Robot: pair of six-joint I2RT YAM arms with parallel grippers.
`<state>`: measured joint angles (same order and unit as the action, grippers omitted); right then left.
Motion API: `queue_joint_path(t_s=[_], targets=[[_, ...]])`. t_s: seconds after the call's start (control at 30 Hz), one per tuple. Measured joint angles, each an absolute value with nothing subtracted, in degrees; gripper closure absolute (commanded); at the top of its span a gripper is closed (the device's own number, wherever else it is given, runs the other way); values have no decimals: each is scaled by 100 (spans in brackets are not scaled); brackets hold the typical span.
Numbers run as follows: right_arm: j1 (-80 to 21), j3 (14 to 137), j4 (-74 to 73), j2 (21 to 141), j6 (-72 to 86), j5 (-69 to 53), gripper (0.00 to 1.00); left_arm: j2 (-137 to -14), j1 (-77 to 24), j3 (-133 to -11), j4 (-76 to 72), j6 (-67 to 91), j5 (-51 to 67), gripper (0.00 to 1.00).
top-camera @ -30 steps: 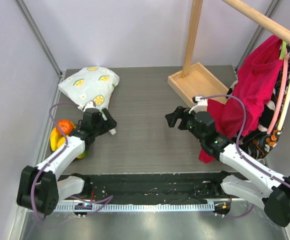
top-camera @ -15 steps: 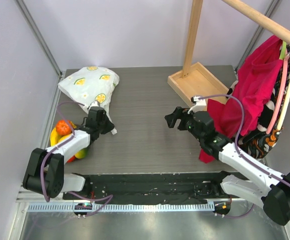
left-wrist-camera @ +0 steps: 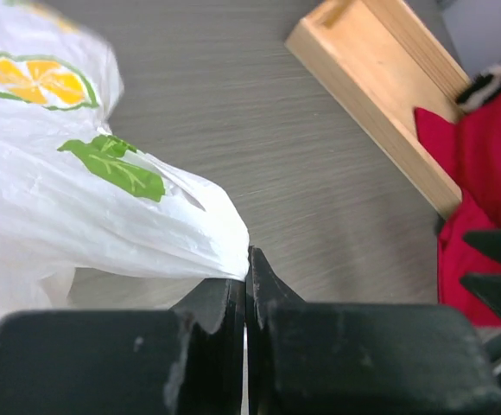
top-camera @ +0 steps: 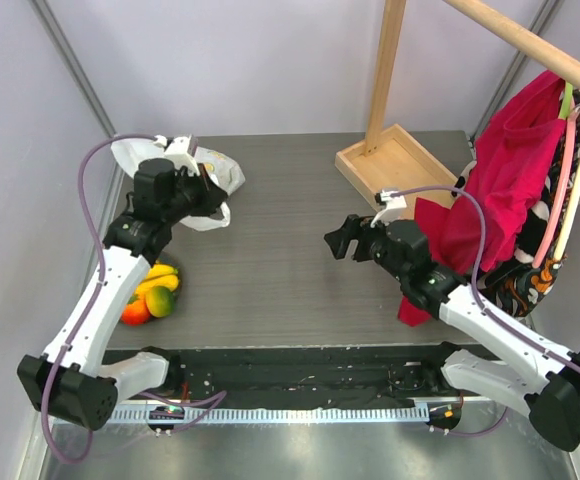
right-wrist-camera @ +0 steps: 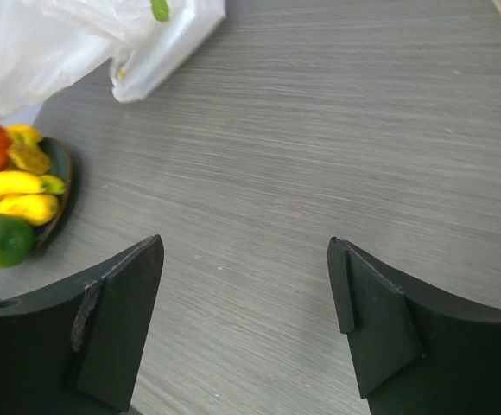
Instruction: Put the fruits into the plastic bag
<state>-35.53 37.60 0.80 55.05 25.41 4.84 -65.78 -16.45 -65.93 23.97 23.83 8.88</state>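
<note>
The left fingers [left-wrist-camera: 233, 298], apart a second ago, now pinch the plastic bag [left-wrist-camera: 104, 216] by its edge and lift it toward the table's [top-camera: 290, 280] back-left, away from the fruits [top-camera: 150, 295] on their plate [right-wrist-camera: 60, 173], while the right fingers [right-wrist-camera: 117, 320] wait apart, so opening the bag likely comes next.

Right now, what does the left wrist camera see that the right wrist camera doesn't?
Only the left wrist view shows the inside of the wooden tray, the red cloth and the left gripper pinched shut on the plastic bag. Only the right wrist view shows the fruits piled on their plate and the right gripper standing open. Both show the plastic bag and the grey table.
</note>
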Motion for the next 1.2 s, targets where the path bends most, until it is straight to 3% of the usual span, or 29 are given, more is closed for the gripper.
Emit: queue_joint_path(t_s=[0.27,0.67,1.03,1.2], targets=[[-4477,4536,67,6099,2484,685,16,-6147,-1597,-6967,2781,1347,1758,100],[-5885,5266,-209,6556,2477,1868,15,-6287,-1525,-7848,2604,1494,2882,100],[-6082,5502,-261,6604,2285,2891,12,-6403,-1522,-7673,1815,2084,3986,100],[-6101,5876,58,7172,1859,3188,10,-6466,-1522,-7454,1584,2228,4241,100]])
